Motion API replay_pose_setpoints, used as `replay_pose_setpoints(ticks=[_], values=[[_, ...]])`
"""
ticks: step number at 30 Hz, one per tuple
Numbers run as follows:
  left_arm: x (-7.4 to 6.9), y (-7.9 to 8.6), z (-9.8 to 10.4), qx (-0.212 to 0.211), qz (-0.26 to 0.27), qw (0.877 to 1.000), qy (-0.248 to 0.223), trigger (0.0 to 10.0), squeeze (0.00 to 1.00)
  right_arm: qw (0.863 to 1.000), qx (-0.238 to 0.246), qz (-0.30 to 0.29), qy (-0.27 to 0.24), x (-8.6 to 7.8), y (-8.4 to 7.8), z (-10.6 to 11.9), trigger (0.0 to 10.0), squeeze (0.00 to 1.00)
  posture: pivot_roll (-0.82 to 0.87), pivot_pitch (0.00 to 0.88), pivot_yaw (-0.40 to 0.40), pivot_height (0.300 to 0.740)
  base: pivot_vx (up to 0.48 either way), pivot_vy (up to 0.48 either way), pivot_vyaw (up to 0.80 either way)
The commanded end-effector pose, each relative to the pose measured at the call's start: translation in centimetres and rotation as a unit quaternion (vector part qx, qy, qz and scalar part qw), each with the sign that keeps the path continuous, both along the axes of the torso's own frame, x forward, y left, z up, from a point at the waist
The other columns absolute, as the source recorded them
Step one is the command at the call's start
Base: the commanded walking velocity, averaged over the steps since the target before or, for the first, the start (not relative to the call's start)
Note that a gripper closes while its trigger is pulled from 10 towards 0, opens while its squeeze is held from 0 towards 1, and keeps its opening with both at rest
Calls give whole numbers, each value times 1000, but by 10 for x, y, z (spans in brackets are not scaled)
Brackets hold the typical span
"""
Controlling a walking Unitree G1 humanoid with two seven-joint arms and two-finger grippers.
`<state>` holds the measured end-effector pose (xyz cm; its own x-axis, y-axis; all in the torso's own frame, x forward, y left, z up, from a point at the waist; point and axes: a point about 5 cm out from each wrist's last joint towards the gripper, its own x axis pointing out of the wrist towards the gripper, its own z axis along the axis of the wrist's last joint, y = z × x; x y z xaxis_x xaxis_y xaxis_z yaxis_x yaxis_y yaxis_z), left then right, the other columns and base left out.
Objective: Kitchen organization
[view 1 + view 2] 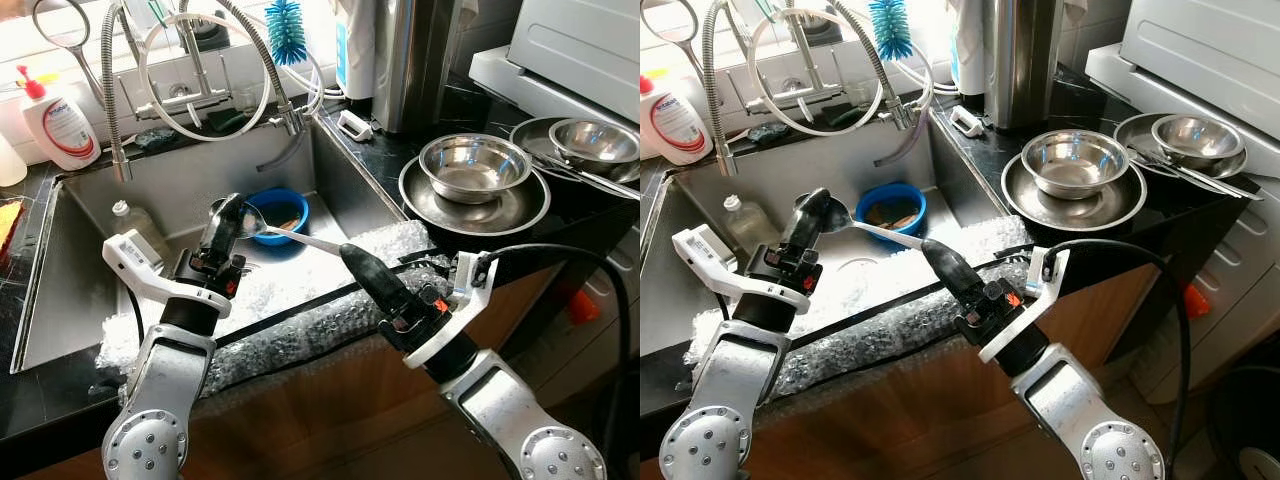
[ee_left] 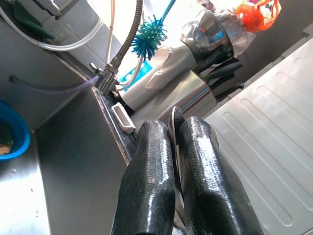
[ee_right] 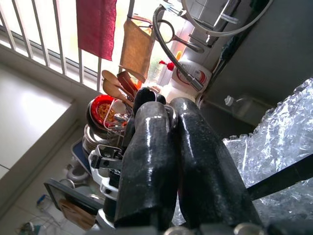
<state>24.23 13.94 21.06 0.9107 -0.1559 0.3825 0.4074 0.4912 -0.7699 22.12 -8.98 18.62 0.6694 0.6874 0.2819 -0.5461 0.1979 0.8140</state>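
Left hand (image 1: 226, 212): left eye view; fingers pressed together on the bowl end of the spoon (image 1: 262, 229), above the sink (image 1: 80, 235).
Right hand (image 1: 362, 268): same view; fingers closed on the handle end of the spoon, over the bubble wrap (image 1: 300, 320) on the near rim of the sink.
Spoon's long axis: runs from the left hand, far and left, to the right hand, near and right; both hands touch it, one at each end, so neither is nearer.
Blue bowl (image 1: 277, 212): in the sink, just beyond the spoon.
Steel bowls (image 1: 473, 166): on the dark desk (image 1: 452, 103) to the right, well apart from the spoon and on the right hand's side.
Right eye view: same layout; spoon (image 1: 858, 225) bridges the two hands above the sink.
Left wrist view: two black fingers (image 2: 146, 181) shut with a thin metal edge of the spoon (image 2: 174, 128) nipped between them; blue brush (image 2: 148, 39) beyond.
Right wrist view: fingers (image 3: 151, 152) closed, with a narrow metal strip between them; bubble wrap (image 3: 274, 142) beside.
Judgement: the spoon is mid-handover; whichever hand lets go, the other carries it along that axis, probably right toward the steel bowls.
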Motion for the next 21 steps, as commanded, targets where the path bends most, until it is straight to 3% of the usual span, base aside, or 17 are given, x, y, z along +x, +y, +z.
replay_pose_setpoints(ticks=[1, 2, 3, 4, 5, 13, 14, 19, 21], values=[[0, -2, 0, -2, 7, 1000, 3, 0, 0, 1000, -19, 10, -18, -4, 5, 4, 10000, 0, -162, 76, 93, 740, 0, 0, 0], [0, -2, 0, -3, 7, 1000, 4, 0, 0, 1000, -21, 8, -20, -4, 5, 4, 10000, 0, -162, 76, 93, 740, 0, 0, 0], [0, -2, 0, -9, 9, 1000, 4, 0, 0, 1000, -22, 7, -20, -3, 5, 3, 10000, 133, -162, 76, 93, 740, 0, 0, 0], [0, -1, 0, -11, 10, 1000, 4, 0, 0, 999, -24, 5, -20, -3, 5, 3, 10000, 486, -162, 76, 93, 740, 0, 0, 0], [0, 0, 1, -16, 13, 1000, 4, 0, 0, 999, -28, 3, -19, -2, 5, 2, 10000, 1000, -162, 76, 93, 740, 0, 0, 0], [5, 20, 7, -77, 66, 995, 1, 0, 0, 999, -41, -17, -17, 3, 2, -2, 10000, 1000, -164, 75, 93, 740, 0, 0, 0], [5, 23, 8, -81, 75, 994, 1, 0, 0, 999, -45, -21, -16, 4, 2, -3, 10000, 0, -164, 75, 95, 740, 0, 0, 0], [8, 52, 15, -85, 170, 982, -3, 0, 0, 994, -88, -57, -20, 10, -5, -8, 10000, 0, -166, 73, 94, 740, 0, 0, 0], [7, 74, 16, -62, 247, 967, 6, 0, 0, 971, -206, -102, -65, 17, -13, -10, 10000, 0, -165, 74, 95, 740, 0, 0, 0]])
